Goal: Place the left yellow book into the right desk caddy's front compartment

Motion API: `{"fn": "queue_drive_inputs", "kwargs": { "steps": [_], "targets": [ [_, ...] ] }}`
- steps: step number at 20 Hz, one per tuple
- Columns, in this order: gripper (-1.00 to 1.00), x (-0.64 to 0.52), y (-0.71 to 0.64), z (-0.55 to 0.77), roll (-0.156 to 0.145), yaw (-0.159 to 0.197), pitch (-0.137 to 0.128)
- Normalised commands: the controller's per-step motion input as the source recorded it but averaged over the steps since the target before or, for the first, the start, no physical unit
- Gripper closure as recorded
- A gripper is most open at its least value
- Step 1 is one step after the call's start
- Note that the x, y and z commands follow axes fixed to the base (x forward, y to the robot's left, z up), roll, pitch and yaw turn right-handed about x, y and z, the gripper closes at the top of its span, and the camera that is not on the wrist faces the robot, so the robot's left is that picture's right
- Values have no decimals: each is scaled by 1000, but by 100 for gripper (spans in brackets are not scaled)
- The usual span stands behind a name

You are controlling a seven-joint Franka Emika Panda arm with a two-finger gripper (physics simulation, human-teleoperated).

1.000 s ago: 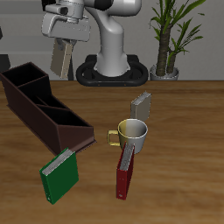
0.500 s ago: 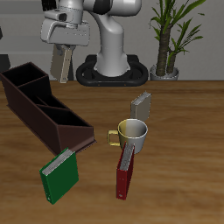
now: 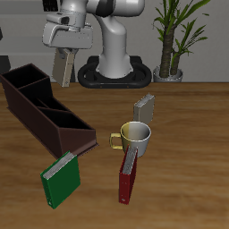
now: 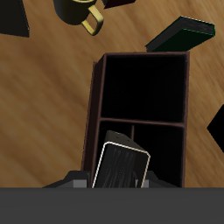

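Left yellow book (image 3: 63,66), a slim grey-tan hardback, hangs clamped in the gripper (image 3: 64,46) above the right desk caddy (image 3: 45,112), a long maroon partitioned box. Carrying step; next, probably align over the front compartment and lower.

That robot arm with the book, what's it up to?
The arm's tool is holding a slim grey-tan book in the air above the long dark desk caddy. The wrist view looks straight down into the caddy's open compartments. The book isn't in yet. A mug, a green book and a red book sit on the table.
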Motion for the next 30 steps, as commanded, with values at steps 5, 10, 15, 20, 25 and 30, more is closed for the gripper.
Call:
{"fn": "queue_drive_inputs", "kwargs": {
  "steps": [5,10,15,20,25,30],
  "targets": [
    [100,65,-88,-44,-17,-9,-4],
    [100,60,-126,-84,-30,-42,12],
    [100,67,-28,-80,-3,-16,10],
    [100,142,5,-92,12,-2,8],
    [100,104,59,44,10,-11,-13],
    [100,123,34,-82,10,-10,15]
  ]
}}
